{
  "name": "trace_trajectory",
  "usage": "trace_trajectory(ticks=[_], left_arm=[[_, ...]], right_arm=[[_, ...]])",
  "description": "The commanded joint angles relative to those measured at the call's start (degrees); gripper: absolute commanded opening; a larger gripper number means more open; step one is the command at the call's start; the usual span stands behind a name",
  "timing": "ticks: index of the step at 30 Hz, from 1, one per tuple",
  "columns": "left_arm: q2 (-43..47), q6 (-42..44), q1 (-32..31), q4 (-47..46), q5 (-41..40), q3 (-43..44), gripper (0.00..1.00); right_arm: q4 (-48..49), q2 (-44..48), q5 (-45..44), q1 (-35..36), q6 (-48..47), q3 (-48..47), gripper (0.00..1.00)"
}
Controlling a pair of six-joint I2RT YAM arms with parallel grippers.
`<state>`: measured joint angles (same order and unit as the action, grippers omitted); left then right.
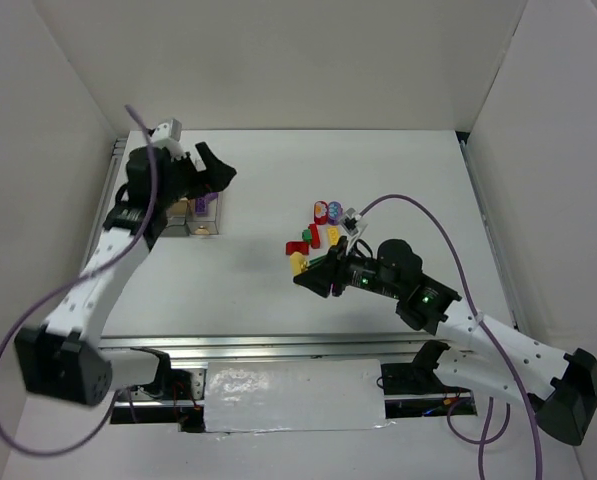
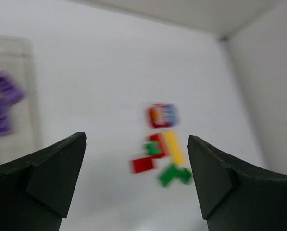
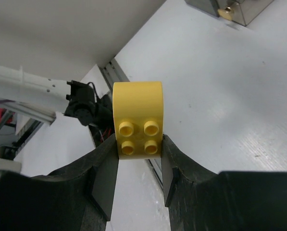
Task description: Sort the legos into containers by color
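1. The right hand is clamped on a yellow lego, one finger pressing each side of its lower part.
2. The yellow lego's four studs face the wrist camera. Its rounded end points away from the hand, so its long axis runs out in line with the fingers.
3. From above, this hand sits near the middle of the tabletop, just on the near side of the loose legos, and points left.
4. The loose legos lie in a tight cluster of red, yellow and green pieces, with two multicoloured ones at the far end.
5. The left hand is spread wide with nothing between its fingers.
6. It hangs over the container at the far left of the tabletop.
7. Purple legos lie inside the container; the left wrist view is blurred, so which compartment holds them cannot be told.
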<state>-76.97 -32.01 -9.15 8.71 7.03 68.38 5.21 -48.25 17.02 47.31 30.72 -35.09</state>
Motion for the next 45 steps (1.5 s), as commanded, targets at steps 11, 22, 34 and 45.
trace_trajectory(ticks=[11,22,34,45], left_arm=[[28.72,-6.74,-20.91,-20.31,30.94,-19.07,0.99],[27.22,-13.33,-22.67,-26.8,35.5,-21.09,0.95],[29.68,-15.98,-22.76,-29.01,39.38,-21.97,0.83],[28.54,-15.98,-22.76,-30.07,41.31,-21.01,0.08]], right_arm=[[22.9,-3.78,19.72,-0.03,9.36,-2.53,0.0],[22.65,-6.5,17.44,3.31,6.99,-6.83,0.0],[21.95,-5.98,10.67,3.23,4.7,-6.92,0.0],[21.95,-8.18,10.93,3.23,4.79,-8.85,0.0]])
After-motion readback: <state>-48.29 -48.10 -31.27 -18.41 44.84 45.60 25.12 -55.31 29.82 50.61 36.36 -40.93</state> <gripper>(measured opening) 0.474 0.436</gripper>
